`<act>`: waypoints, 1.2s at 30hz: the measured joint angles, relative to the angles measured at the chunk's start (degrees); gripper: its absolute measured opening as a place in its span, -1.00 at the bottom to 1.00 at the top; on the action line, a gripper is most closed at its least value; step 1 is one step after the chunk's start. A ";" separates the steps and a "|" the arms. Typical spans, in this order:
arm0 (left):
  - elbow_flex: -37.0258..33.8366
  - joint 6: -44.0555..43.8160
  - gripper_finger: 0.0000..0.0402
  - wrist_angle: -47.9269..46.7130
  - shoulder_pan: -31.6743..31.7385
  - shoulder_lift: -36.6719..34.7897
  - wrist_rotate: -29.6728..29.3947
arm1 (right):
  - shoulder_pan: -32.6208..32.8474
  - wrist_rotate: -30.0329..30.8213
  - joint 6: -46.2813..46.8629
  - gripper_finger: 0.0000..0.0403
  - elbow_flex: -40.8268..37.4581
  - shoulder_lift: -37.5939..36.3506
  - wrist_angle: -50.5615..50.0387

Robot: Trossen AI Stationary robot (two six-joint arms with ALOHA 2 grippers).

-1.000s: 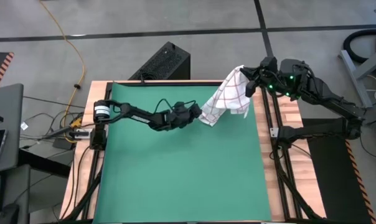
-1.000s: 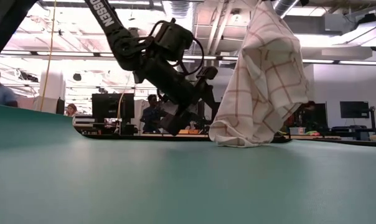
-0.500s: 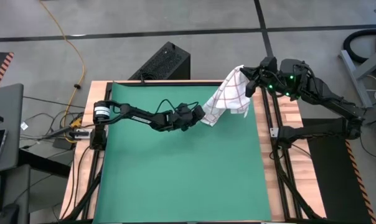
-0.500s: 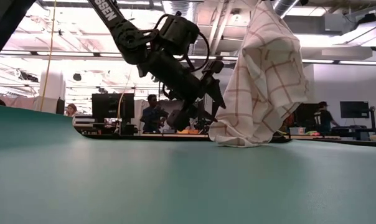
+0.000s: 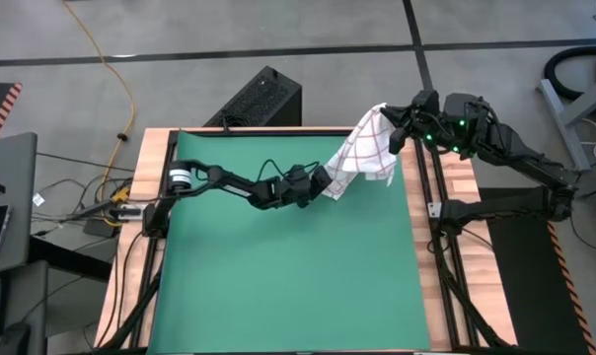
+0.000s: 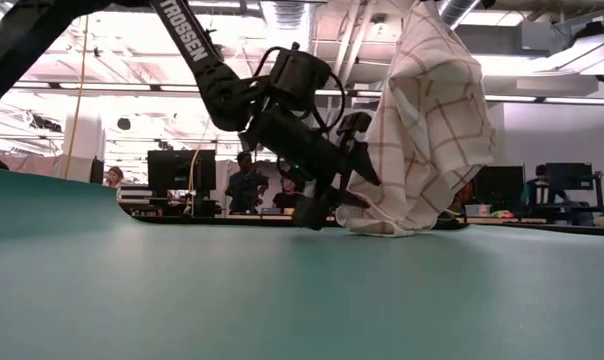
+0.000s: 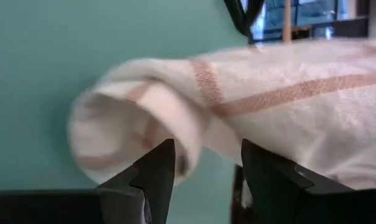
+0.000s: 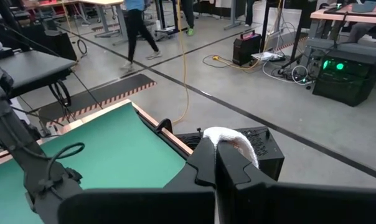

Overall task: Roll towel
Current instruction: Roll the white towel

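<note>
two grippers work the towel [image 5: 362, 153] at the far right part of the green mat [image 5: 278, 266]. right gripper [image 5: 389, 125], jaws clamped on the towel's top corner, holds it hanging so its lower edge rests on the mat. left gripper [image 5: 324, 180], jaws apart, sits low against that bottom fold.

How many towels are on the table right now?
1. The towel hangs from the shut right gripper at the green mat's far right edge, its lower end on the mat by the open left gripper.
</note>
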 joint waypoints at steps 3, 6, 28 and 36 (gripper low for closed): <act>-0.07 0.62 -0.13 -1.12 0.72 -0.05 -0.10 | 0.00 0.00 -0.02 -0.97 0.00 0.00 -0.05; -0.09 0.51 -0.14 -1.54 1.14 -0.05 0.07 | 0.09 0.00 -0.02 -0.97 0.00 0.00 -0.04; -0.19 11.33 -1.00 -0.31 4.31 -3.68 15.90 | -0.66 -0.40 -0.02 -0.97 0.00 -0.11 -3.69; -0.17 30.32 -1.00 -28.91 4.34 -22.54 25.28 | -3.49 1.73 2.07 -0.97 0.00 -0.48 -11.94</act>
